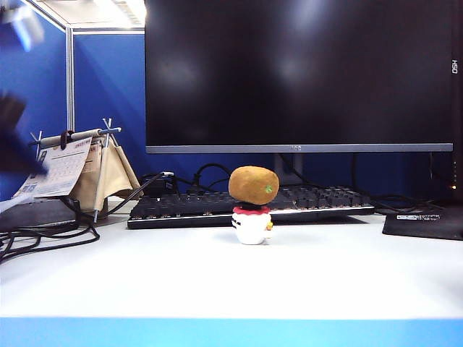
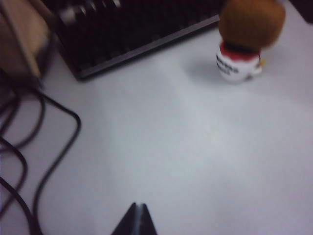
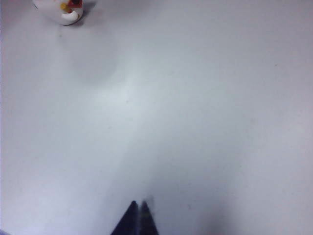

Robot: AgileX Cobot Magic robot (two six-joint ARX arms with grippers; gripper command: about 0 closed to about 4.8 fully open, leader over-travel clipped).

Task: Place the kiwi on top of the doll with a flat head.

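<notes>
Now both claws, left claw [image 2: 137,215] and right claw [image 3: 137,213], closed, empty.

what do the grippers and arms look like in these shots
Little shows. In each wrist view only the fingertips appear: the left gripper and right gripper each end in two dark, pointed, wedge-shaped tips. In the exterior view a blurred dark shape at the left edge may be an arm; its details are unreadable. No cables or markings on them are visible.

A white desk [image 1: 217,278] with a light blue front edge stands against blue partition walls [image 1: 108,79]. A large dark monitor [image 1: 300,72] rises behind a black keyboard [image 1: 188,208], reflecting soft ceiling light. At the left sit a desk calendar [image 1: 65,168] and loose black cables [image 1: 43,235]; a dark pad [image 1: 427,223] lies at the right.
</notes>
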